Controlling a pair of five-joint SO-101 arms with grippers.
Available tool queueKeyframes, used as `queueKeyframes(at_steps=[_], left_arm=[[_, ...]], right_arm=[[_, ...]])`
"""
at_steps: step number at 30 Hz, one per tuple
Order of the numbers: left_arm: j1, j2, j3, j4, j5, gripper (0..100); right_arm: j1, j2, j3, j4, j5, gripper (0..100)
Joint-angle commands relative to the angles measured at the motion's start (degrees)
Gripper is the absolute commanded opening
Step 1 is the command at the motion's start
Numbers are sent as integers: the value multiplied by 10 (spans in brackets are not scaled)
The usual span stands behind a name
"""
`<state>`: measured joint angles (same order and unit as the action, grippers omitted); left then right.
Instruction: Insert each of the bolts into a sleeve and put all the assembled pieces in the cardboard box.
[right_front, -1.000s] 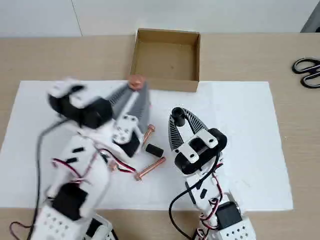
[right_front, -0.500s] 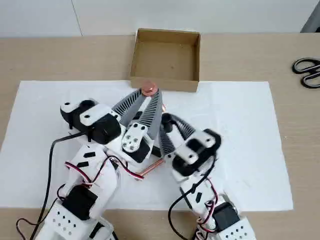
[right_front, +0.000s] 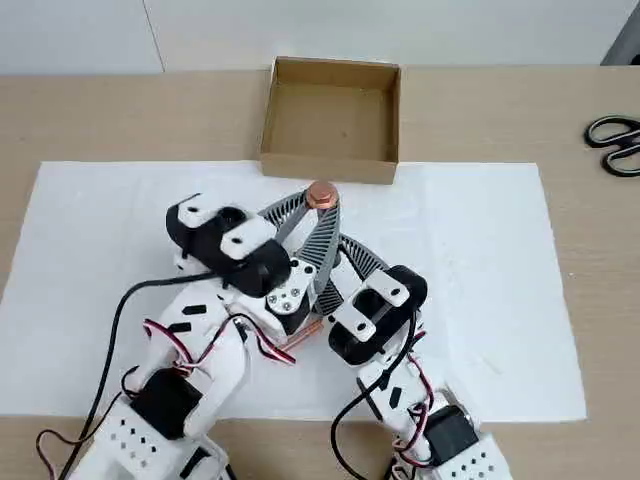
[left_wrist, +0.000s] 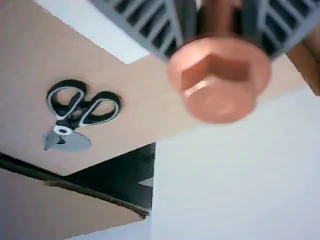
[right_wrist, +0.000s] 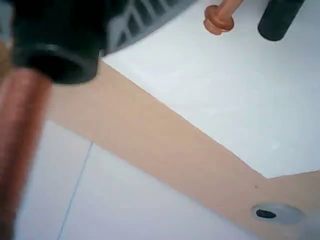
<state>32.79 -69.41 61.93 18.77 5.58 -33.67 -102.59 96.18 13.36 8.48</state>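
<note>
Near the cardboard box (right_front: 330, 168), left jaws hold bolt (right_front: 321, 194), right jaws sleeve (right_wrist: 54, 50).

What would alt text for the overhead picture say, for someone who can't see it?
Over a white sheet, the left tool pinches a copper bolt, head up, close beside the right tool. An empty cardboard box sits just beyond; scissors lie at the picture's right edge.

No legible text, labels or numbers anywhere
</note>
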Motion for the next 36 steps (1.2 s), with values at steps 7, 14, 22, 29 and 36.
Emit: queueKeyframes(at_steps=[7,14,22,29,36], left_arm=[[4,1,-5,3,-14,6],[2,0,-3,28,-14,6],[0,-2,-2,70,-13,6],[-81,0,-7,101,108,6],[-91,-4,-7,194,167,6]], right_arm=[[-1,-13,3,-3,5,6],[0,-13,2,-3,5,6],[0,-14,1,-7,6,6],[0,-14,3,-77,68,6],[29,-14,2,-80,66,6]])
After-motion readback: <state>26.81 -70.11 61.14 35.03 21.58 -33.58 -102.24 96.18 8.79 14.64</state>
